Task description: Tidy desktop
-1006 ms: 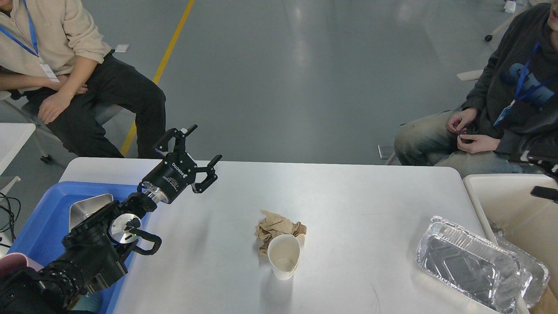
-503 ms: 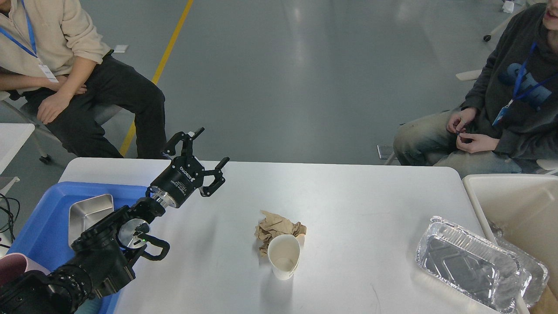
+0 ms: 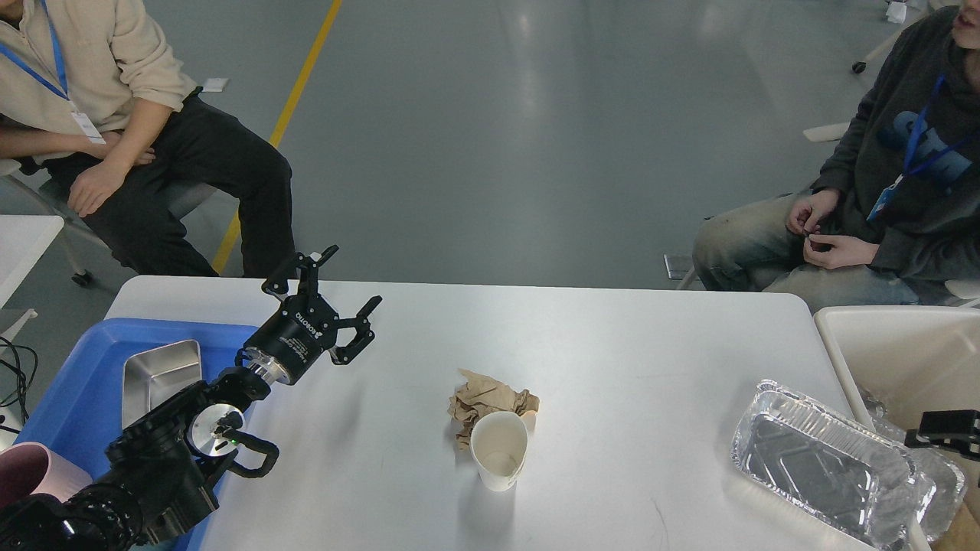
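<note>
The white desktop holds a crumpled brown paper at its middle, with an upright empty paper cup touching its front. A stack of foil trays lies at the right front corner. My left gripper is open and empty, hovering above the desktop's left part, well left of the paper and cup. A black piece of my right gripper shows at the right edge over the foil trays; its fingers cannot be told apart.
A blue plastic tray at the left holds a steel square dish; a pink cup is at its front. A beige bin stands off the right edge. Two people sit beyond the far corners.
My left gripper drew back left and down after a small move right, still open. The black part of my right arm has come back into view, lower at the right edge.
</note>
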You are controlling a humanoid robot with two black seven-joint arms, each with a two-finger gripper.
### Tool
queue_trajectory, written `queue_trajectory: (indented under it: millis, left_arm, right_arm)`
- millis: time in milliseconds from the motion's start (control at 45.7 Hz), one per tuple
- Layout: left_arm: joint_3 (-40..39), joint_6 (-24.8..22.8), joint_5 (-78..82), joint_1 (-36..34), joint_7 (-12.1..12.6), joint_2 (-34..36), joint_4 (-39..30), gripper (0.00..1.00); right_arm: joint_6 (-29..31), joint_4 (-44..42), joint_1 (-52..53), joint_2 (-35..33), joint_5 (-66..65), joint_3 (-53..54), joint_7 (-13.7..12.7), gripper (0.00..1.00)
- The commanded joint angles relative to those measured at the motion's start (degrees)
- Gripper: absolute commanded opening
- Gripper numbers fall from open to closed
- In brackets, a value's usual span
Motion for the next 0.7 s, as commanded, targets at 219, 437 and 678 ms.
queue_trajectory:
  millis: [219,437,678]
  left_arm:
    - [-0.05,0.09,-0.24,1.66,0.00,1.04,0.01,0.97]
    - [-0.05,0.09,-0.16,2.37,0.00,1.39,0.01,0.97]
    - [-0.05,0.09,-0.16,3.16,0.00,2.36,0.01,0.97]
  right_arm:
    - [-3.49,-12.93,-1.11,11.34,-6.98,-0.22,2.19,1.00]
    - [-5.77,-15.05,-2.07,13.80,-9.52,-0.48,5.62,1.00]
    - [-8.85,-17.42,-2.42,14.68,-11.11,-4.26,9.22,0.86]
